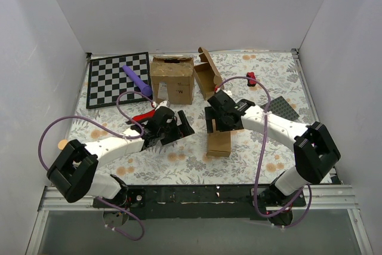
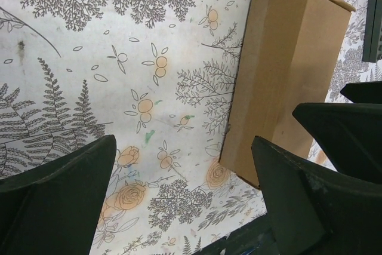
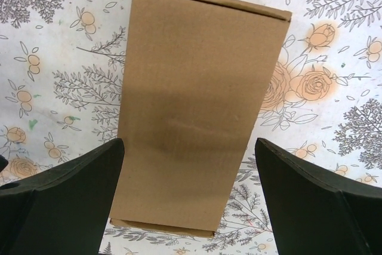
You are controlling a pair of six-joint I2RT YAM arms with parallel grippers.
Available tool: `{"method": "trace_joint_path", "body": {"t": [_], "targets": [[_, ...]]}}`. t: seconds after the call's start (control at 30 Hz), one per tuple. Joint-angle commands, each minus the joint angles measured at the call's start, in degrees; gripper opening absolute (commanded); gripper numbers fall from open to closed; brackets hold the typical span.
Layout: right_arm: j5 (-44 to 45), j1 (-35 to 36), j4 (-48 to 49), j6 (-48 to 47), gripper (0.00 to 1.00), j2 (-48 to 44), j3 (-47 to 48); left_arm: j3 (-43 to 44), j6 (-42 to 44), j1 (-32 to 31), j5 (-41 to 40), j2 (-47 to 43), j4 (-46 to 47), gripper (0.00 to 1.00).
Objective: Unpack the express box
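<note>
the express box [image 3: 197, 106] lies beneath the right pincer [image 3: 190, 147], long axis toward the counter's [image 1: 179, 165] near edge; left pincer [image 2: 184, 144] sits beside it; both gape apart.

Plain white panels [image 1: 197, 4] enclose the table [image 1: 305, 88] at back and both sides; a cloth [image 1: 179, 165] printed with grey ferns and orange roses covers it, evenly lit.
</note>
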Motion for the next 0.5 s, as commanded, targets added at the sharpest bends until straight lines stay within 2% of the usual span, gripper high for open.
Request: {"method": "trace_joint_path", "body": {"t": [0.0, 0.13, 0.2, 0.23, 0.27, 0.33, 0.37, 0.4, 0.47], "targets": [[1.90, 1.78, -0.06, 1.85, 0.98, 0.30, 0.95, -1.49, -0.21, 0.14, 0.16, -2.92, 1.26, 0.98], [5.15, 2.40, -0.42, 2.12, 0.98, -1.45, 1.92, -1.85, -0.47, 0.23, 0.77, -2.48, 1.53, 0.98], [8.40, 2.31, 0.11, 1.59, 0.92, -3.90, 1.22, -1.93, -0.56, 0.14, 0.95, -1.96, 1.79, 0.98], [9.80, 2.31, 0.20, 0.63, 0.85, -4.61, 0.87, -1.85, -0.65, 0.14, 3.04, -1.60, 1.88, 0.97], [12.34, 2.05, 0.02, 0.27, 0.67, -5.23, 0.52, -1.93, -0.65, 0.14, 3.41, -1.43, 2.05, 0.96], [13.59, 1.52, 0.89, -0.78, 0.44, -6.99, -1.67, -2.11, -0.65, 0.14, 4.11, -1.16, 2.58, 0.94], [12.46, 0.82, 2.21, -2.53, 0.18, -7.69, -3.16, -2.29, -0.65, 0.14, 4.29, -1.25, 2.76, 0.93], [11.67, 0.47, 3.44, -2.89, 0.03, -9.00, -5.70, -2.37, -0.65, 0.14, 4.46, -1.25, 3.11, 0.93], [9.83, 0.03, 6.25, -3.07, 0.01, -10.06, -8.17, -2.38, -0.65, 0.14, 4.99, -1.07, 3.37, 0.91]]}}
